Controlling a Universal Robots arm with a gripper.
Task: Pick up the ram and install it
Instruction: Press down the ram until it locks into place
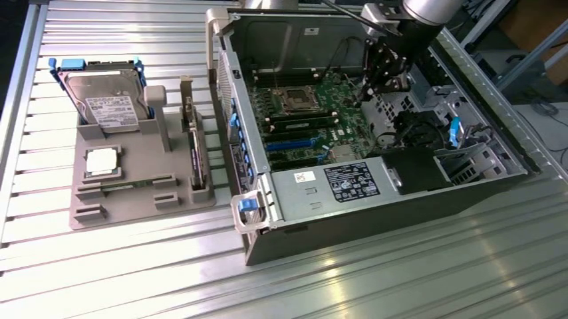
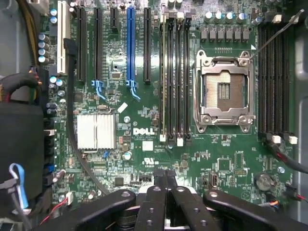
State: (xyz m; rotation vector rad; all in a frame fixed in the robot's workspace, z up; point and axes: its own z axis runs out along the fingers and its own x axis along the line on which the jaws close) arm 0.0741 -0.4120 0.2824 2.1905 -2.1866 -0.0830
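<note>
Hovering over the motherboard (image 2: 144, 139), closed empty fingers (image 2: 164, 179) sit well apart from the ram (image 1: 133, 184).

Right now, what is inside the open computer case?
Inside the computer case lies the green motherboard with an empty CPU socket, memory slots and a silver heatsink. The black box covers whatever lies beneath it.

White "DELL" lettering stands on the green motherboard (image 2: 144, 131) just beside the silver heatsink (image 2: 96, 131); print on the power supply's label (image 1: 350, 181) is too small to read.
</note>
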